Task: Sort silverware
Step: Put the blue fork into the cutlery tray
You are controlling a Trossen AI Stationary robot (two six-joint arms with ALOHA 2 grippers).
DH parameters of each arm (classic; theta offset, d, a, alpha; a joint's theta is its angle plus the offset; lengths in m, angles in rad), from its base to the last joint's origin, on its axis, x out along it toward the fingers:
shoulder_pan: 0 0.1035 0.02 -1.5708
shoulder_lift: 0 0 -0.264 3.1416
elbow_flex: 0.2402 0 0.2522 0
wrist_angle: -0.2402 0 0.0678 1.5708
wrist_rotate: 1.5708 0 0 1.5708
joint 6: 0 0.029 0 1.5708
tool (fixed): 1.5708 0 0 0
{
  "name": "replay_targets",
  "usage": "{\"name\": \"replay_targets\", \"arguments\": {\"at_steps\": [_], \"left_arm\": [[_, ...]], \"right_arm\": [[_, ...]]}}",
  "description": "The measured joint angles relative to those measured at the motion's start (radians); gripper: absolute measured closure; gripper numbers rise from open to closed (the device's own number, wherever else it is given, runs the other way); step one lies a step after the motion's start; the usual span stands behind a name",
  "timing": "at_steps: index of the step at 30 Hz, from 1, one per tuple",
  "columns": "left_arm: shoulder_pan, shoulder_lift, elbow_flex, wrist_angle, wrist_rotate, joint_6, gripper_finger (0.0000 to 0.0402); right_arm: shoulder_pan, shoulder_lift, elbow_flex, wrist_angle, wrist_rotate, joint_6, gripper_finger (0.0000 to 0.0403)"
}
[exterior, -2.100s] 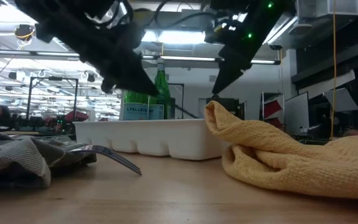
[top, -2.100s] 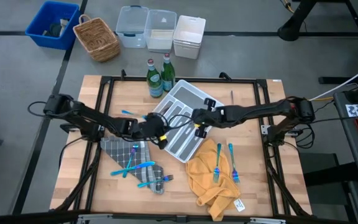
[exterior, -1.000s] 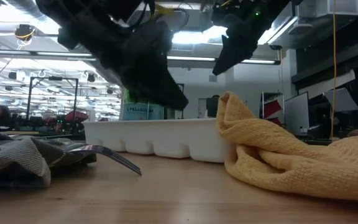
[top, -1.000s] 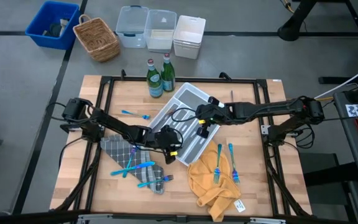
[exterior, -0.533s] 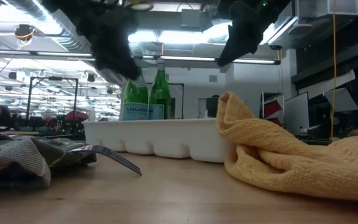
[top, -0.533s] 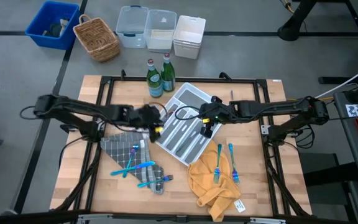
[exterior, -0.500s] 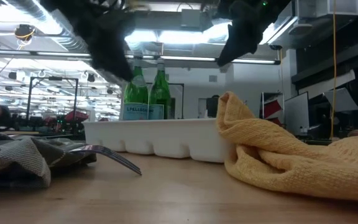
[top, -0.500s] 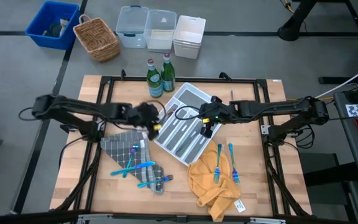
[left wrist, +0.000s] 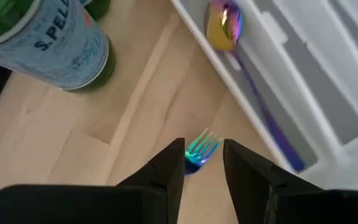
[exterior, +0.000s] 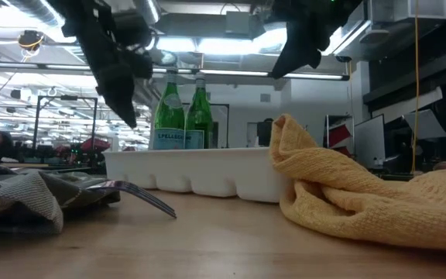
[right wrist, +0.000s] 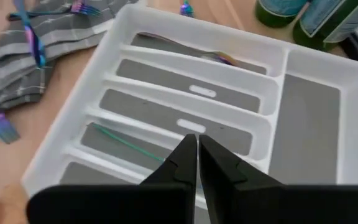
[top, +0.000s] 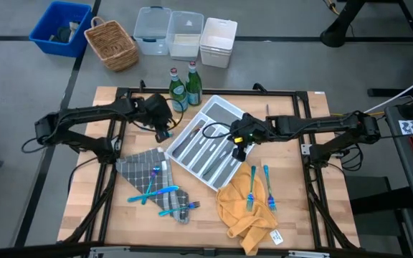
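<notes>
Beside the tray (top: 214, 147), left gripper (left wrist: 202, 163) open above a teal fork (left wrist: 201, 147), near the bottles (top: 183, 87), right gripper (right wrist: 196, 144) shut, empty, over tray slots.

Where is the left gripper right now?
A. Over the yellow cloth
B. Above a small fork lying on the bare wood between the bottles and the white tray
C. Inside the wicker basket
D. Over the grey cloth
B: the left gripper hangs open over a fork on the wood, with a green bottle on one side and the white tray on the other.
</notes>
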Motion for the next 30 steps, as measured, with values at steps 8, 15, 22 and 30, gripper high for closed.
{"name": "replay_targets", "arguments": {"at_steps": [8,15,22,30], "left_arm": [[0.064,0.05,-0.078,-0.001,0.07,0.219,0.03],[0.077,0.118,-0.119,0.02,0.045,0.307,0.03],[0.077,0.206,-0.123,0.077,0.01,0.379,0.03],[0.077,0.289,-0.121,0.11,-0.058,0.397,0.03]], "right_arm": [[0.0,-0.04,0.0,0.004,-0.037,0.035,0.0382],[0.0,-0.051,0.0,0.003,-0.033,0.035,0.0382],[0.0,-0.053,0.0,0.002,-0.033,0.035,0.0382],[0.0,-0.053,0.0,0.002,-0.032,0.035,0.0382]]}}
